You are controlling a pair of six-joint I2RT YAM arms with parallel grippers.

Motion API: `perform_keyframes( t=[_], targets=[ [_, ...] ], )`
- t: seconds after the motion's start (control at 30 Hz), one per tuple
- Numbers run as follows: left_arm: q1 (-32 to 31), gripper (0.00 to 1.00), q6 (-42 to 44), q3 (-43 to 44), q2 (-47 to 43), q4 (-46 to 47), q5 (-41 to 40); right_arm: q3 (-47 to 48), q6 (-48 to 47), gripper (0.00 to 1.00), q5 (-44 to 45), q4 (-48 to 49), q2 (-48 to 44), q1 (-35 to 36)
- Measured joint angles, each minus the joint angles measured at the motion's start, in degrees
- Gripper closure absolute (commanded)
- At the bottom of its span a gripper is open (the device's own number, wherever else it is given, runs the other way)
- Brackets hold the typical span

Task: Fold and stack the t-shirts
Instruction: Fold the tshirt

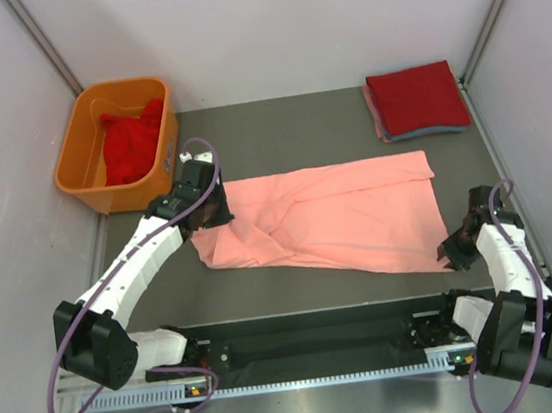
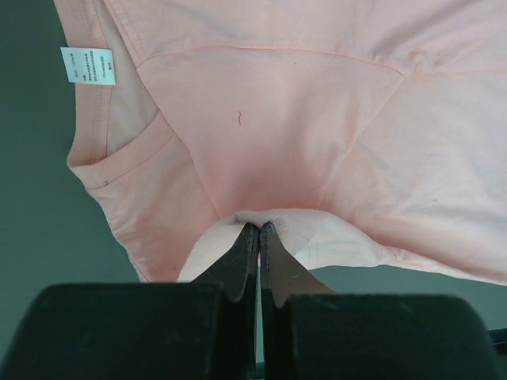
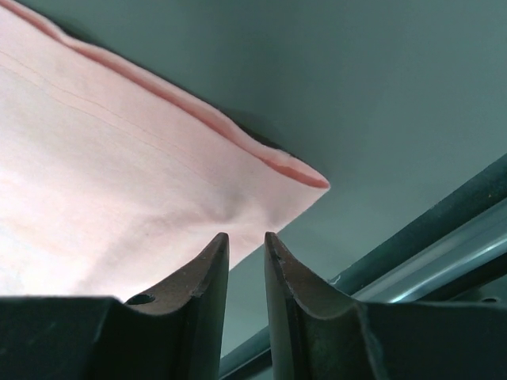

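Salmon-pink cotton t-shirt (image 1: 343, 216): lies spread over the middle of the top view, long side running left to right, not yet folded into a rectangle. Its left end is bunched and creased; the right end lies flat.

White neck label (image 2: 88, 66): upper left of the left wrist view, inside the collar, so the collar end is the one by the left arm.

Left gripper (image 2: 259, 231): fingers pressed together on a raised pinch of the pink cloth near the collar; in the top view it sits at the shirt's left end. The pinch looks placed to lift or drag that end for a fold.

Right gripper (image 3: 246, 241): jaws a narrow gap apart, nothing seen between them. It hangs low at the shirt's near right corner, lower right of the top view, probably lined up to take the hem.

Stack of folded t-shirts (image 1: 416, 99): upper right of the top view, red on top, paler edges beneath; the likely destination.

Crumpled red t-shirt (image 1: 135, 143): inside the orange plastic tub (image 1: 103, 192), upper left, awaiting its turn.

Dark grey table (image 1: 328, 140): bare between shirt and stack.

Stage, as judged: early in this shirt's fold; both ends need a hold before it can be doubled over.
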Motion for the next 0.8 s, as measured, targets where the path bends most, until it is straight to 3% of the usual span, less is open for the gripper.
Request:
perform_keyframes(
  t=[0.53,0.63,0.7,0.8],
  targets=[
    [0.20,1.00,0.17,0.02,0.00,0.00,0.02,-2.36,1.01,0.73,-1.90,2.51,5.46,0.00],
    [0.26,1.00,0.17,0.02,0.00,0.00,-0.11,-2.01,0.83,0.83,-1.70,2.25,6.23,0.00],
    [0.28,1.00,0.15,0.00,0.00,0.00,-0.11,-1.92,0.66,0.97,-1.20,1.90,6.49,0.00],
    [0.33,1.00,0.11,0.02,0.00,0.00,-0.11,-1.95,0.59,1.00,-0.94,1.70,6.47,-0.02]
  ],
)
